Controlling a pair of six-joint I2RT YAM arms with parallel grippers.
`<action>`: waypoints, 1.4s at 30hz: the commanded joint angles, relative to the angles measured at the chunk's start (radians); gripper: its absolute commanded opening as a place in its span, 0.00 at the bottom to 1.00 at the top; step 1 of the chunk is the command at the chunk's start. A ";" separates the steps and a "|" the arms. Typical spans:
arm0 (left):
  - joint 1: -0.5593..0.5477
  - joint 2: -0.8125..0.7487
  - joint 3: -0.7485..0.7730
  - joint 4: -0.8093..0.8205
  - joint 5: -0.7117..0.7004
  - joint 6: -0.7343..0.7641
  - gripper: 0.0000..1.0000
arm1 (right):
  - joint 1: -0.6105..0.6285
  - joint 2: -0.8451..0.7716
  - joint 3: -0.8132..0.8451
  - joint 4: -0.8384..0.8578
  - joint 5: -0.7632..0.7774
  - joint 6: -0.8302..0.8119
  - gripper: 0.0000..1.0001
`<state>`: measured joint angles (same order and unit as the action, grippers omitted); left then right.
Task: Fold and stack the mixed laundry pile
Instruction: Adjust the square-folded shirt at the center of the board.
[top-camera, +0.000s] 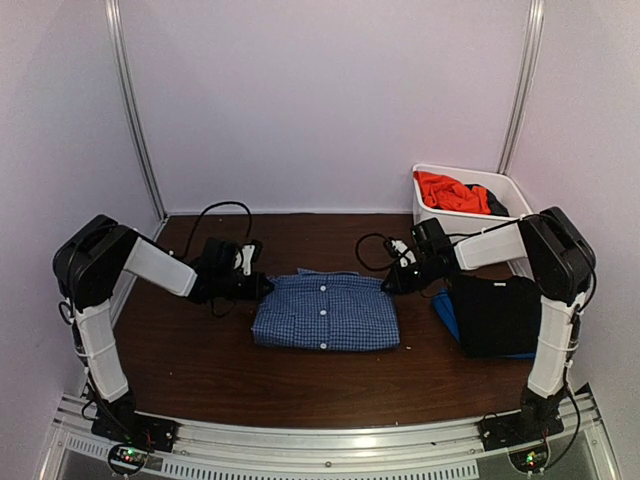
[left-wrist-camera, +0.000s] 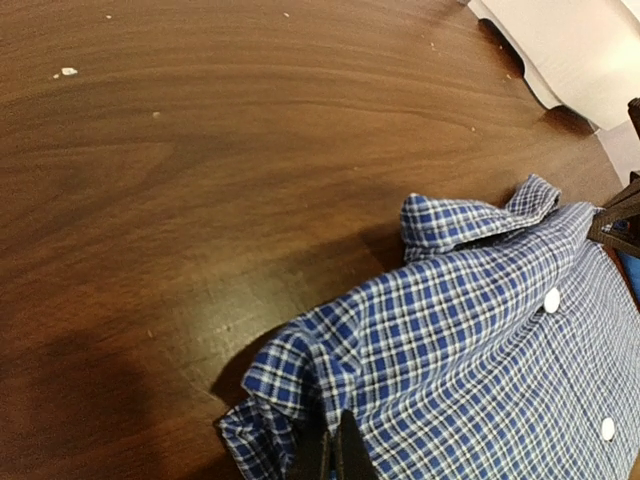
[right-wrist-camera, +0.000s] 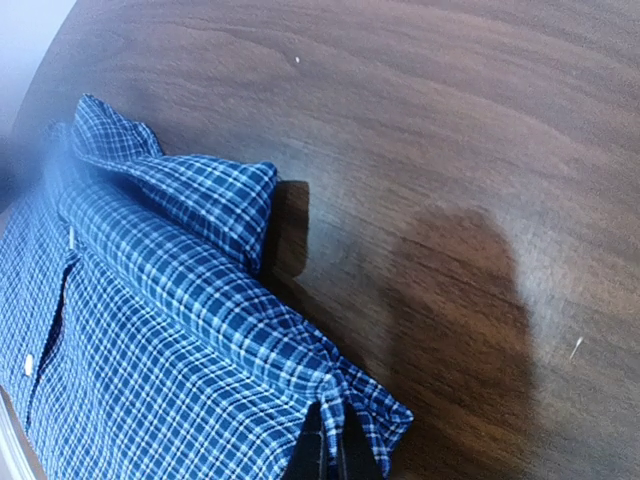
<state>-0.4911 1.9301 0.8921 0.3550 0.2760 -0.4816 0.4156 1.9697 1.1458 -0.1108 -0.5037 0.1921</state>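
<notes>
My left arm (top-camera: 100, 340) and right arm (top-camera: 553, 345): white tubes, bulky black joints, looping black cables (top-camera: 222, 207), black left tool (top-camera: 267, 285), right tool (top-camera: 385, 287).

We reach inward from both sides, wrists low. Our left tool (top-camera: 266, 285) is closed, pinching the shirt's (top-camera: 325, 312) far-left corner; our right tool (top-camera: 386, 286) is closed on its far-right corner.

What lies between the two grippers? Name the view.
The folded checked shirt, its far corners pinched by the left gripper and right gripper; top view.
</notes>
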 joint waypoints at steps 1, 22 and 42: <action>0.062 0.024 0.015 0.018 -0.064 -0.007 0.00 | -0.021 0.000 0.018 -0.005 0.091 0.019 0.00; -0.206 -0.568 -0.224 -0.122 0.193 -0.015 0.69 | 0.193 -0.485 -0.317 0.186 -0.256 0.290 0.79; -0.132 -0.157 -0.496 0.395 0.215 -0.326 0.72 | 0.162 -0.050 -0.454 0.570 -0.348 0.434 0.77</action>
<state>-0.6487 1.7325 0.4885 0.6571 0.5293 -0.7467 0.6216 1.8824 0.7734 0.4450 -0.8772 0.6189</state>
